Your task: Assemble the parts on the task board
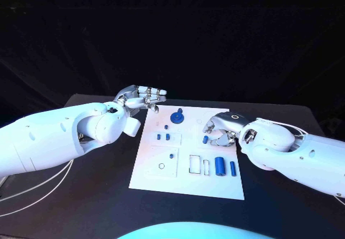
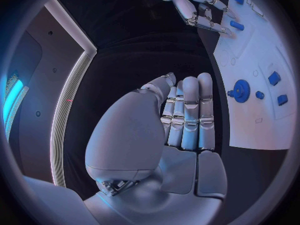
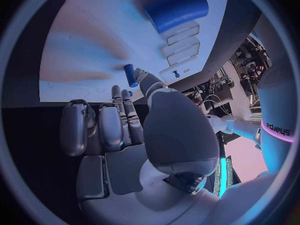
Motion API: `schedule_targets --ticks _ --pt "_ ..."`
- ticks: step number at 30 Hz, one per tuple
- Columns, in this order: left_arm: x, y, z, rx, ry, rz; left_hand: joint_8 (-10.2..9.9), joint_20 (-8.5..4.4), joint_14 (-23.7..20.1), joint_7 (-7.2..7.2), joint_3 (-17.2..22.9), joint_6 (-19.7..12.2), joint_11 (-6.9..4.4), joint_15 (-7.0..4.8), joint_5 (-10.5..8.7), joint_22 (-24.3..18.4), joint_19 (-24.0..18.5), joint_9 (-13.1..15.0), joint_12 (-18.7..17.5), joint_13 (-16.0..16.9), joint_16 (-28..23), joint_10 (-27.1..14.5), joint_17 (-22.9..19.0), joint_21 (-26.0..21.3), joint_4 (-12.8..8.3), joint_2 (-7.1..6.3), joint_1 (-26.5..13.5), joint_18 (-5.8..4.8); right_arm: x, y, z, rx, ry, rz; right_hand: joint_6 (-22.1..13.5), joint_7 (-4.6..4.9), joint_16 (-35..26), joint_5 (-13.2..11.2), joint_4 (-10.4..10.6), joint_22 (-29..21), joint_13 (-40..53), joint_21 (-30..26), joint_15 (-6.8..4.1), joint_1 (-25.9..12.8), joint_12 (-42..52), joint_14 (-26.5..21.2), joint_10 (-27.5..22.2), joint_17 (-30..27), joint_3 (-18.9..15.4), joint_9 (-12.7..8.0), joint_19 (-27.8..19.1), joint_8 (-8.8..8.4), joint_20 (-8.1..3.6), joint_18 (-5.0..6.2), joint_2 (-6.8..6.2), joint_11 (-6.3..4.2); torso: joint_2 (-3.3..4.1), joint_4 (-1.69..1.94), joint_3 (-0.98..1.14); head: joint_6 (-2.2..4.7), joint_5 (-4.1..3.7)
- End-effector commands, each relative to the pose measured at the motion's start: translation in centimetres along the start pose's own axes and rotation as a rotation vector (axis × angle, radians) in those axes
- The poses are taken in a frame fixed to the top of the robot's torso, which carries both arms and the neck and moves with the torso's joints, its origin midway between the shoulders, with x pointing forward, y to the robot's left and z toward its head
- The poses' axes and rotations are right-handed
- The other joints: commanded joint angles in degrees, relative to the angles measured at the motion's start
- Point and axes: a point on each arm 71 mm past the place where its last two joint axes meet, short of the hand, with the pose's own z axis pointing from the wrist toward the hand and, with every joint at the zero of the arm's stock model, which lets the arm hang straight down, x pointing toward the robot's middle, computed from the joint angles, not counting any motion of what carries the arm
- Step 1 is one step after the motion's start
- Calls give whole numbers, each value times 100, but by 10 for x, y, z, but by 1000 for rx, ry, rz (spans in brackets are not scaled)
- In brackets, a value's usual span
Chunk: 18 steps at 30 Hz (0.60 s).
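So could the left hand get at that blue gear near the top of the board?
Probably yes: the left hand hovers empty off the task board's top-left corner, and nothing lies between it and the blue gear.

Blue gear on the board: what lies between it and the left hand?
In the head view, only bare white board lies between the gear and the left hand; no other part sits in that stretch.

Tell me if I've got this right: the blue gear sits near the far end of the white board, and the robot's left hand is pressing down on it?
Not quite. The blue gear does sit near the far end of the white board, but the left hand isn't pressing on it. The head view shows that hand beside the board's far corner, apart from the gear.
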Motion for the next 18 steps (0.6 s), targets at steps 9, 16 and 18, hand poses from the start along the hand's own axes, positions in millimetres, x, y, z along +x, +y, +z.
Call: schedule_targets --ticks 9,16,18 --pt "0 -1 0 5 7 -6 -16 26 -22 10 -30 -30 -9 29 -24 -12 27 -6 48 11 -35 -35 -9 -44 1 36 -21 76 7 5 4 -21 36 11 259 89 171 -243 25 822 25 368 -122 215 242 166 469 205 299 48 214 102 -95 -64 293 -113 -1 2 0 -10 3" --pt "0 -1 0 2 5 -6 -16 26 -22 10 -30 -30 -9 29 -24 -12 27 -6 48 11 -35 -35 -9 -44 1 36 -21 76 7 6 6 -21 28 18 540 34 274 -509 19 944 22 553 -176 323 258 198 736 327 658 103 318 199 -146 -108 462 -186 -3 -10 1 -19 3" --pt "0 -1 0 1 5 -5 -14 26 -22 10 -28 -29 -9 28 -23 -14 28 -6 53 13 -36 -36 -10 -47 0 45 -17 77 7 6 6 -21 23 20 579 25 293 -532 17 966 20 584 -188 323 242 201 783 346 729 114 335 208 -157 -115 470 -195 0 -9 2 -24 2"
